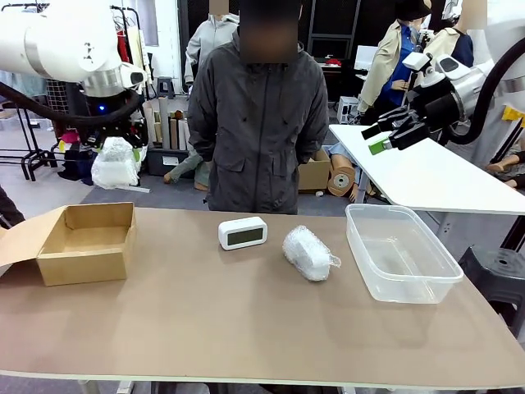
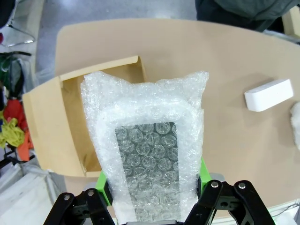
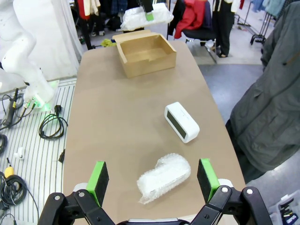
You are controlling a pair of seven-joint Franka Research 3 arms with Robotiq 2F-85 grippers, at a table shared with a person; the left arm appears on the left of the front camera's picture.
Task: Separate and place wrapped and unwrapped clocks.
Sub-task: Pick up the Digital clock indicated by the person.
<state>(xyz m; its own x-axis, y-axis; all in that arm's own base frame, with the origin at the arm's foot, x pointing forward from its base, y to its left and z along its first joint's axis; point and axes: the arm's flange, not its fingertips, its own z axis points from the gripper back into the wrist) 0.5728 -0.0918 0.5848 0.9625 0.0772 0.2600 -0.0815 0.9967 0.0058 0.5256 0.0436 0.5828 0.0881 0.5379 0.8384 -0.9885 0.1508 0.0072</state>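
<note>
Your left fingers (image 2: 101,183) are clamped on one wrapped clock (image 2: 150,140), squeezing its bubble wrap from both sides; a dark screen shows through the wrap. That clock hangs in the air above the cardboard box (image 1: 86,242), not touching it. The box sits open on the tabletop (image 1: 246,328).

To the right of the box and apart from it, the bare white clock (image 1: 243,233) rests on the tabletop with its dark screen facing the robot's side. Farther right of the box, just past that clock, the second wrapped clock (image 1: 308,253) lies on the tabletop. The clear plastic tub (image 1: 408,289) is the farthest thing from the box on that side.

Your right fingers (image 3: 98,176) are spread wide with nothing between them, raised high and well to the right of the box. A person (image 1: 258,123) stands across the tabletop, behind and to the right of the box.
</note>
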